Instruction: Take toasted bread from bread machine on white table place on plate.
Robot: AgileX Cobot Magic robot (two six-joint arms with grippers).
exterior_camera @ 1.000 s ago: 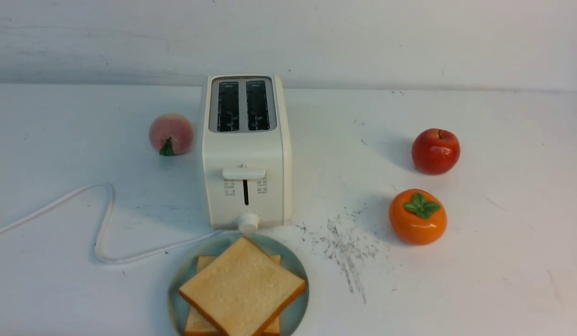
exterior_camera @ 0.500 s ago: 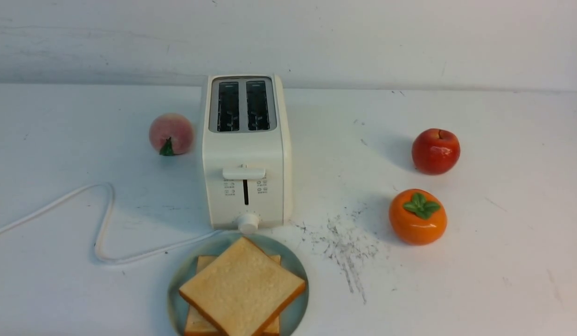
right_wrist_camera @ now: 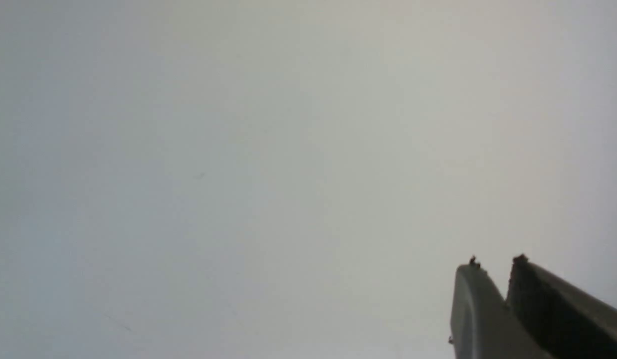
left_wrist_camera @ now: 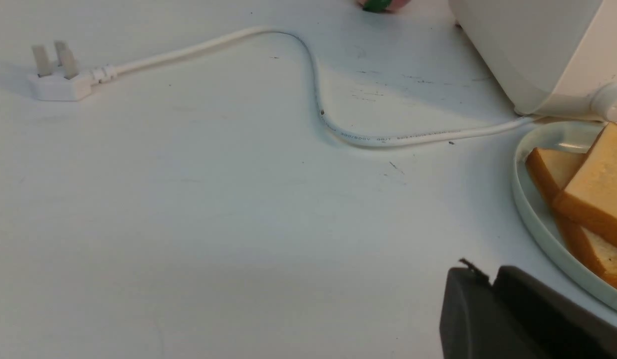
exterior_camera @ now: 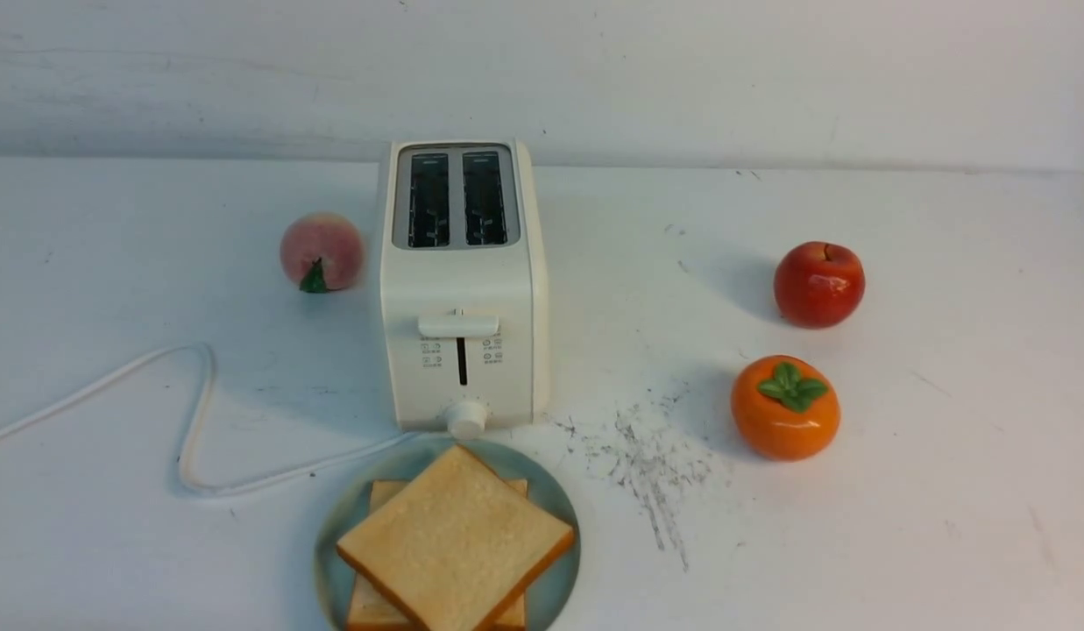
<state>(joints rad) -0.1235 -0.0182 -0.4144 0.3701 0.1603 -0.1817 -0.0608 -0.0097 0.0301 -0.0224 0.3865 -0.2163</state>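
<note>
Looking past the left pincer (left_wrist_camera: 490,275): dark fingers seemingly pressed together with nothing between, low over the white table (left_wrist_camera: 213,224), just beside the plate (left_wrist_camera: 527,219). Cannot tell whether the right pincer (right_wrist_camera: 493,267) is spread or pressed, with only a narrow notch at its tips against blank white. Both slices of toasted bread (exterior_camera: 454,535) stacked flat on the round blue-green plate at the table's near edge, upper slice turned cornerwise over the lower; pale golden faces, orange-brown crusts. Just behind, knob at the plate's far rim, the cream bread machine (exterior_camera: 458,350). Tiny icons beside its lever (exterior_camera: 458,325) and fine print along the white cord (left_wrist_camera: 308,85), too small to read.
</note>
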